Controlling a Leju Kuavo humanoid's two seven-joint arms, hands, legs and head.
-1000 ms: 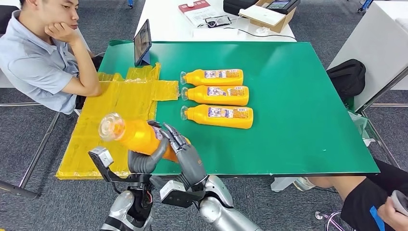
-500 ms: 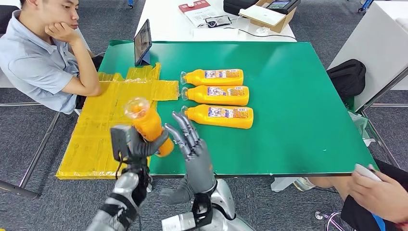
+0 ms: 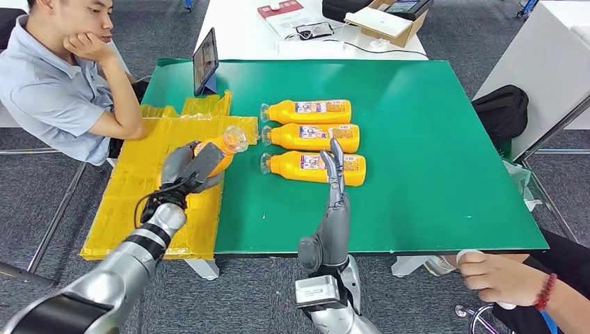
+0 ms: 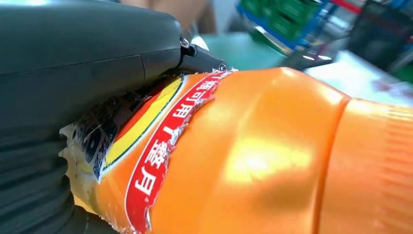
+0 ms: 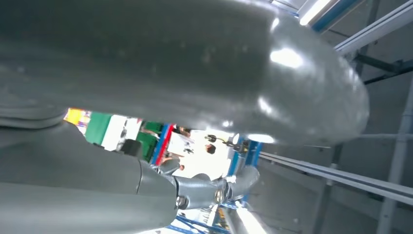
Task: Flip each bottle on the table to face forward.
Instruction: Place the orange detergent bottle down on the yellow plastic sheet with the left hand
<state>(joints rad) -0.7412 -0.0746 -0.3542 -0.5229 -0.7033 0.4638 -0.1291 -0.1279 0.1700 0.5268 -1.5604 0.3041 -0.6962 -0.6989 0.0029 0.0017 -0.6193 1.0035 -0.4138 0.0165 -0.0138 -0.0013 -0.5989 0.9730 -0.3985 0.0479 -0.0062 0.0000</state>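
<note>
Left hand [image 3: 186,167] grips an orange bottle [image 3: 220,148].
Right hand [image 3: 335,182] released, fingers straight; three bottles [image 3: 313,138] lie on the desk [image 3: 431,174].

1. The head view is bright and evenly lit from overhead; a pale sheen lies on the green table [image 3: 431,139] at upper centre.
2. Shadows under the bottles [image 3: 313,138] are soft and short.
3. In the left wrist view the held bottle [image 4: 253,156] carries a white glare; the background at upper right is blurred.
4. The right wrist view is backlit, with blown-out highlights.
</note>
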